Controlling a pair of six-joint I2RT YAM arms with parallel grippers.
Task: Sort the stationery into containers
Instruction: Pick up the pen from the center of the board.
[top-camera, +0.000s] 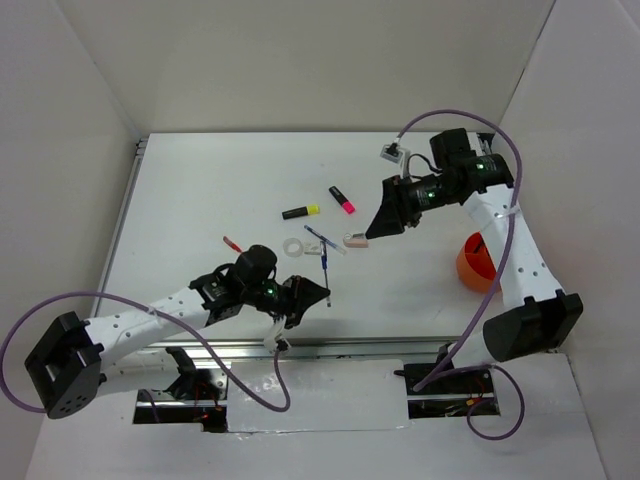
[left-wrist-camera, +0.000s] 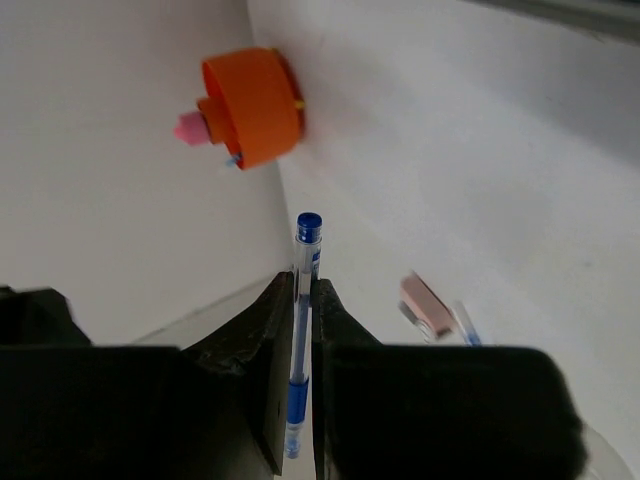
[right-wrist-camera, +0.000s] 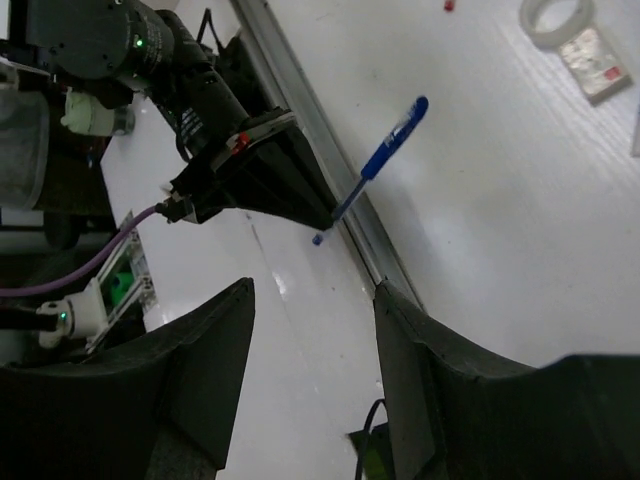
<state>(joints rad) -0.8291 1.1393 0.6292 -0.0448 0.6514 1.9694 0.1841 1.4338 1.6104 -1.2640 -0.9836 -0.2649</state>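
Your left gripper (top-camera: 318, 293) is clamped on the blue pen (left-wrist-camera: 305, 240), low centre in the top view. The pen's end sticks out past the fingertips. Your right gripper (right-wrist-camera: 315, 290) has its jaws apart with nothing between them, and in the top view its tips sit just beside the eraser (top-camera: 355, 240), centre-right. The orange cup (top-camera: 475, 262) is at the right, by the right arm. The tape ring (top-camera: 293, 247), yellow-capped highlighter (top-camera: 300, 211) and pink-capped highlighter (top-camera: 342, 200) lie mid-table.
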